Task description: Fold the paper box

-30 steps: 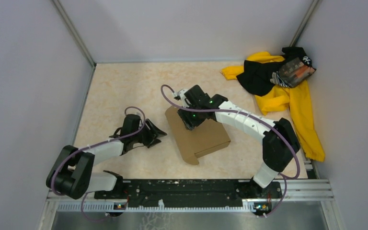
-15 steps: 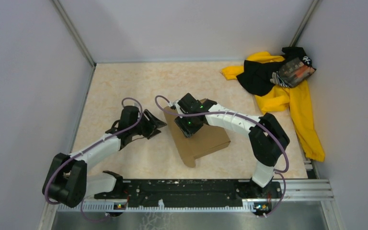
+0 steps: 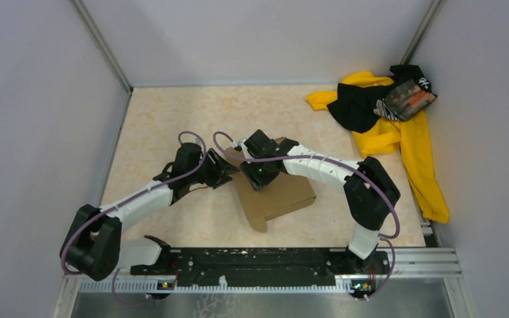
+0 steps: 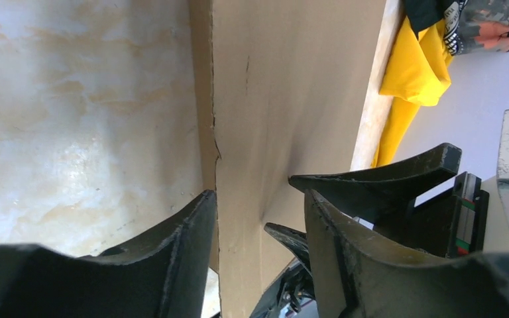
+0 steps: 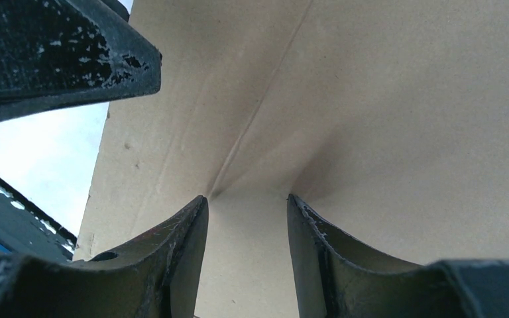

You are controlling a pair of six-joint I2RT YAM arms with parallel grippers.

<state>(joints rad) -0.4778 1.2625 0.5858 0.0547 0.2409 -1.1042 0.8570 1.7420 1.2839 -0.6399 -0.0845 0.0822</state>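
Two arms bent inward at paper box (image 3: 282, 195), L gripper (image 4: 258, 195) part-open, R gripper (image 5: 246, 199) part-open

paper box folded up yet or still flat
Partly folded: the paper box lies low on the table, a rounded flap sticking out at its near corner. Sides locked or not: cannot tell.

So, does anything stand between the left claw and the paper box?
No, nothing visible does. The left claw is at the left edge of the paper box, and that edge lies between its open fingers. The right claw rests on the box close by, beside the left claw, not in between.
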